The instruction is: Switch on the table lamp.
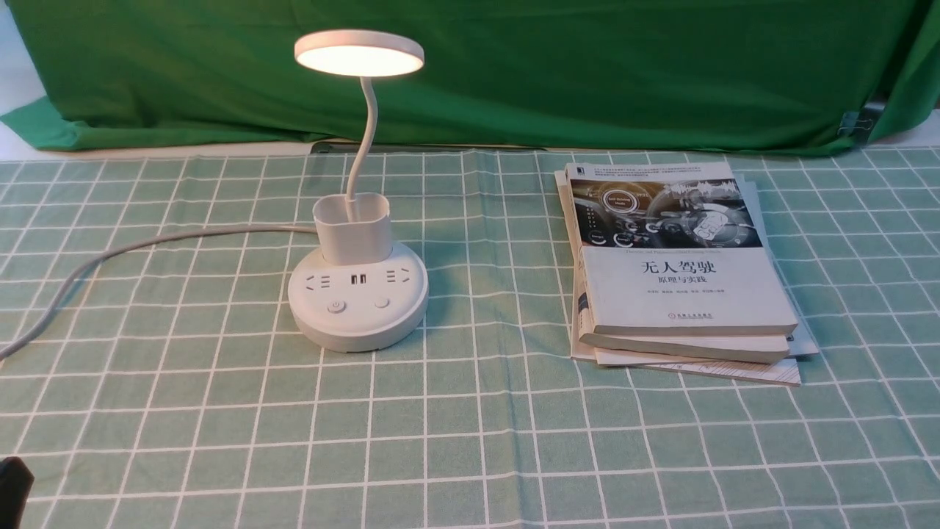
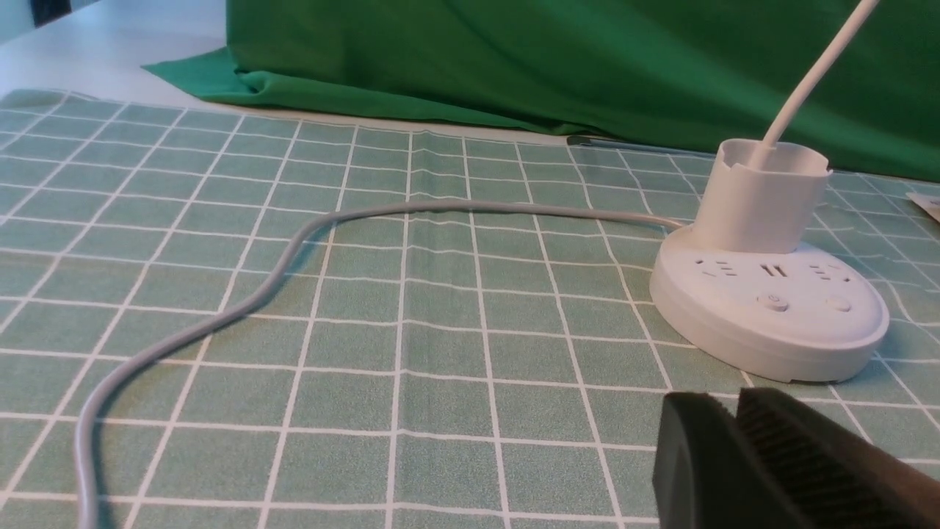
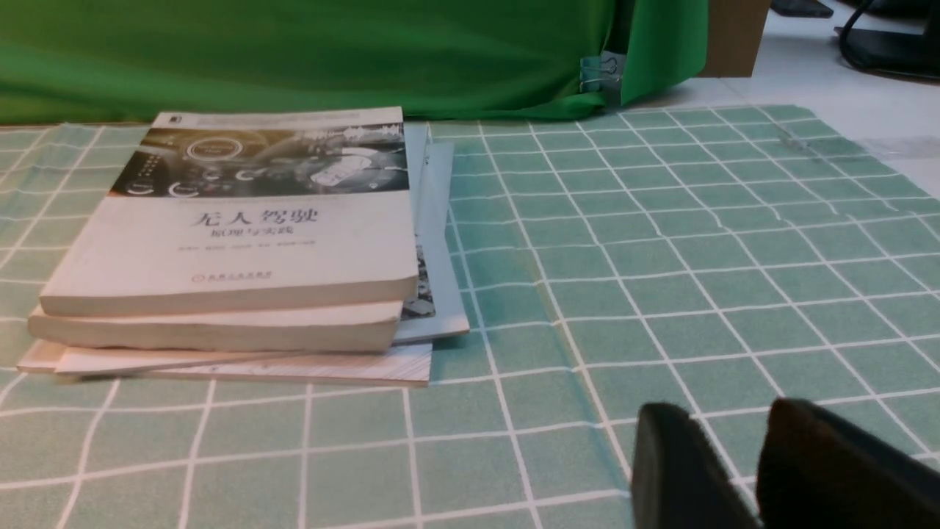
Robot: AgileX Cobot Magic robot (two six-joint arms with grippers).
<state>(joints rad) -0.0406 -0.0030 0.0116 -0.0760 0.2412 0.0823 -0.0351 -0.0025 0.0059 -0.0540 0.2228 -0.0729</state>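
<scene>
A white plastic table lamp with a flat disc head (image 1: pixel 358 53), gooseneck and round base stands upright left of centre on the far half of a counter (image 1: pixel 470 441) covered in green checked cloth; its head glows, so the task looks done. To the right lies a stack of books and papers (image 1: pixel 683 279). The black left gripper (image 2: pixel 732 411) is near and to the left, apart from the lamp, its fingers pressed together on nothing; the black right gripper (image 3: pixel 738 426) is slightly spread and holds nothing. The likeliest mistake is a needless second press on the round white power button (image 1: pixel 336 306), which could switch the light off. The grey cord (image 1: pixel 147 241) runs left and near, so a low sweep of the left arm might snag it and drag or tip the lamp. Lifting clear before withdrawing would lessen that risk.
</scene>
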